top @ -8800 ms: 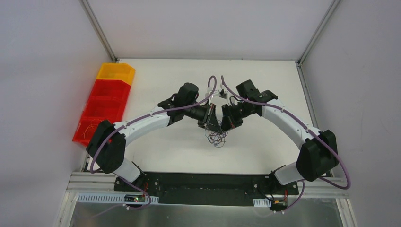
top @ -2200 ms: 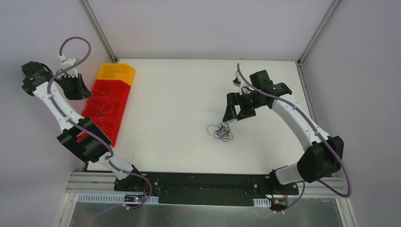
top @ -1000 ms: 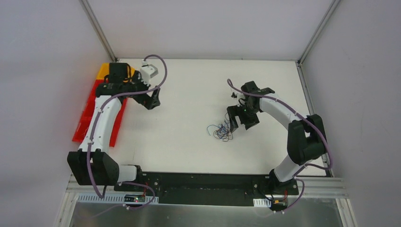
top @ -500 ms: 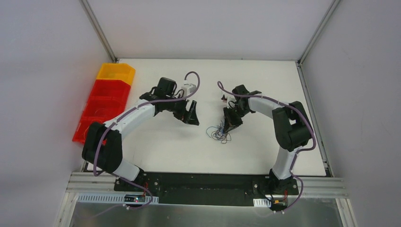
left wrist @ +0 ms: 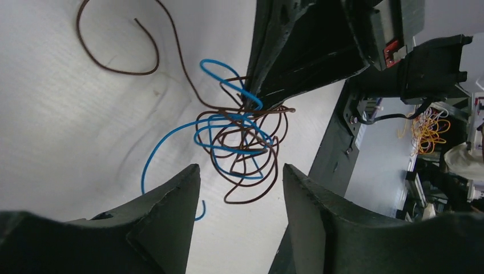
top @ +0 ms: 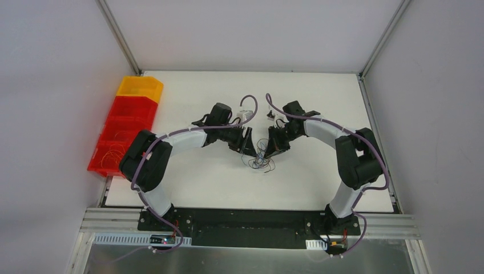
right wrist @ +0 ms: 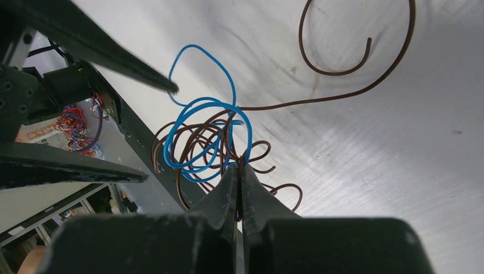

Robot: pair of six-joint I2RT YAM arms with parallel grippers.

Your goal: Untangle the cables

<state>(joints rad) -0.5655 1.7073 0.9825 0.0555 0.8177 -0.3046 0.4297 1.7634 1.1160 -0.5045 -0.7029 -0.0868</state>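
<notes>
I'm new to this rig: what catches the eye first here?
A small tangle of blue and brown cables sits in the middle of the table. The right gripper is shut on it; the left gripper straddles it, jaws open. Red and yellow bins line the table's left edge.

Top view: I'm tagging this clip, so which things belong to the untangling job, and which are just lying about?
In the job:
the cables, a brown and blue tangle
right gripper, shut on the cables
left gripper, open, a finger each side of them

Lying about:
red bins and yellow bin, at the table left edge
</notes>
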